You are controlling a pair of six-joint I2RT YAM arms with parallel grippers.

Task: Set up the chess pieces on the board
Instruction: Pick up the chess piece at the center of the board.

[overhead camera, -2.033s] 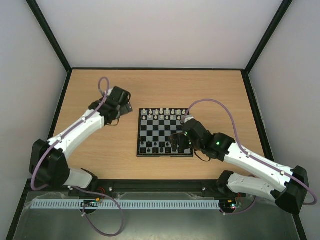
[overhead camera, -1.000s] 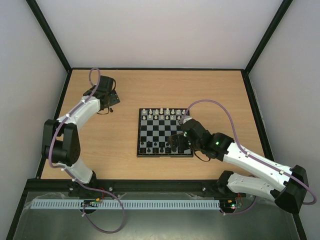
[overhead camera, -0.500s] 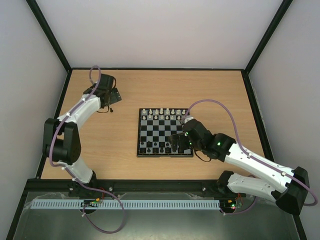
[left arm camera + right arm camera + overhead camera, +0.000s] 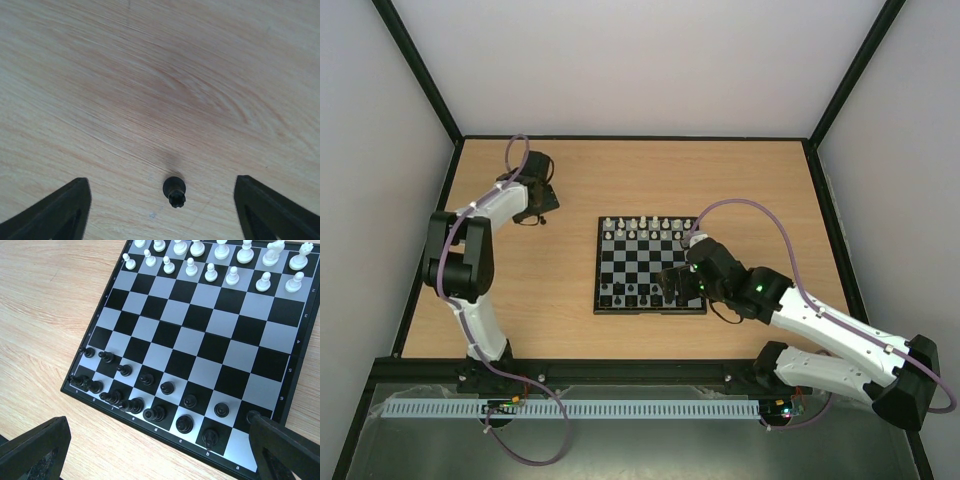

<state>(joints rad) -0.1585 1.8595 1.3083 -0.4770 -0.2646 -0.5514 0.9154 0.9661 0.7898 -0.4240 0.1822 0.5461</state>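
Observation:
The board [image 4: 642, 262] lies mid-table; in the right wrist view [image 4: 200, 340] it has white pieces [image 4: 211, 273] along its far rows and black chess pieces [image 4: 166, 387] in its two near rows. The near corner square at the right is bare. My right gripper [image 4: 672, 283] hovers over the board's near right part, open and empty [image 4: 160, 457]. My left gripper [image 4: 542, 206] is at the table's far left, away from the board. It is open, and one loose black chess piece [image 4: 174, 191] stands on the wood between its fingers [image 4: 55, 212], untouched.
A black frame rims the wooden table [image 4: 740, 175], with pale walls beyond. The left arm's elbow [image 4: 460, 255] is folded back near the left edge. The right arm [image 4: 820, 320] stretches across the near right of the table.
My left arm has swung from beside the board's left edge out to the far left of the table, its elbow folding back. My right gripper has stayed almost still over the board.

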